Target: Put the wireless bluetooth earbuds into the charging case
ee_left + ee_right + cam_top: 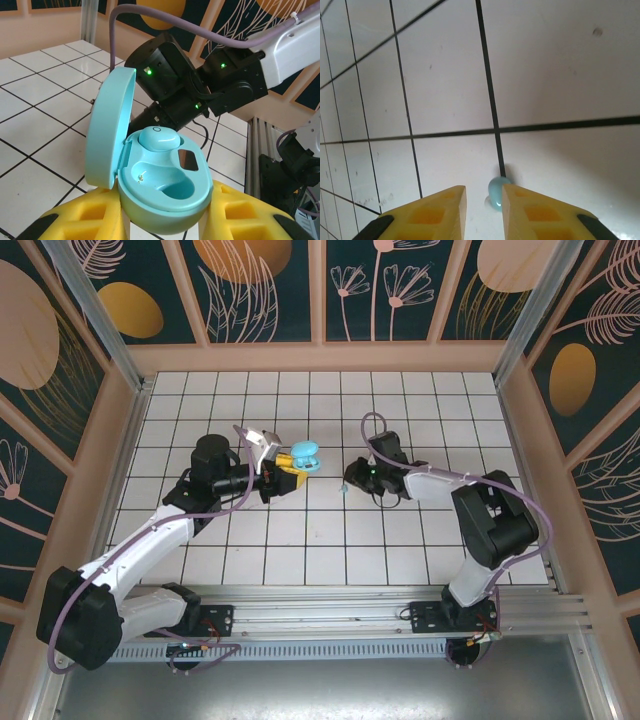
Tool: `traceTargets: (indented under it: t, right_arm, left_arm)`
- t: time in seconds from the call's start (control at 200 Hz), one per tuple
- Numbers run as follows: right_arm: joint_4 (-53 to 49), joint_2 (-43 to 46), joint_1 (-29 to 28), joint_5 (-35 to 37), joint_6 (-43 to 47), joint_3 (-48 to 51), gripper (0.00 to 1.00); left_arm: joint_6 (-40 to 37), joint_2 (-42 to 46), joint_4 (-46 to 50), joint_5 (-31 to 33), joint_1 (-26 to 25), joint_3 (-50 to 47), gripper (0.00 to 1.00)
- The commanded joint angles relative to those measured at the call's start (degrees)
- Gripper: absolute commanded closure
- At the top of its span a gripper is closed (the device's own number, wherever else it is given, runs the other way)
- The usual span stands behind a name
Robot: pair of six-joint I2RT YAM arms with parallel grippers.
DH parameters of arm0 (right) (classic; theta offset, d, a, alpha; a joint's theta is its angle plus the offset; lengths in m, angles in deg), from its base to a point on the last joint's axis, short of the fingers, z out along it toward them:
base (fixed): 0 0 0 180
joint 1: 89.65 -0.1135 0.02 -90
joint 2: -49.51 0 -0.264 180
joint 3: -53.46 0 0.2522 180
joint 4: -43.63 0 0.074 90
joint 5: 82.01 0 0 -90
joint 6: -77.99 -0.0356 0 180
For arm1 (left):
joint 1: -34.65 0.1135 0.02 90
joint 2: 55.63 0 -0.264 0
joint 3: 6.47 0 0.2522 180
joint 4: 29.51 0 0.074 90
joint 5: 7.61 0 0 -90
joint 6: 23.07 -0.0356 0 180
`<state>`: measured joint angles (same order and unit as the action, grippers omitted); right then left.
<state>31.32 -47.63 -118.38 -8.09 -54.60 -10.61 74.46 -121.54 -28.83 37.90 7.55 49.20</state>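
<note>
My left gripper [293, 466] clasped the open charging case [165, 197], one earbud [159, 137] seated inside. My right gripper [484, 200], jaws slightly parted, had a loose earbud [497, 192] at its fingertips on the tiled table [560, 75]; closing off-centre might have flicked it away.

1. Case [165, 214]: near well open from above; far well filled by a seated earbud [159, 138].
2. Lid [107, 130]: upright, walling one side of the case.
3. Right arm [200, 85]: close behind the case.
4. Loose earbud [497, 192]: bare tiles [560, 75] beyond it.
</note>
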Motion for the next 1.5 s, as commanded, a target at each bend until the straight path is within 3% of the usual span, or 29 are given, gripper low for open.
traceTargets:
  t: [0.0,0.811,1.046,1.236,1.491]
  right_arm:
    - [-1.98,-0.9,-0.78,0.83,-1.43,0.45,0.74]
    - [-6.0,-8.48,-3.79,2.88,-0.01,-5.24,0.74]
    - [-8.16,-9.55,-3.79,3.65,2.38,-7.93,0.83]
    - [-12.7,-5.81,-3.79,7.39,5.62,-10.02,0.88]
    - [-25.18,7.3,-3.7,14.88,10.08,-12.28,0.9]
  left_arm:
    - [-1.29,0.23,-1.17,-0.71,0.38,1.17,0.8]
    - [-2.43,2.56,0.09,-0.25,1.07,-0.42,0.8]
    - [-2.43,2.79,0.3,-0.16,1.16,-0.56,0.8]
    - [-2.52,2.61,0.23,-0.16,1.16,-0.51,0.8]
    - [-1.84,1.46,-1.14,-0.3,1.15,0.01,0.8]
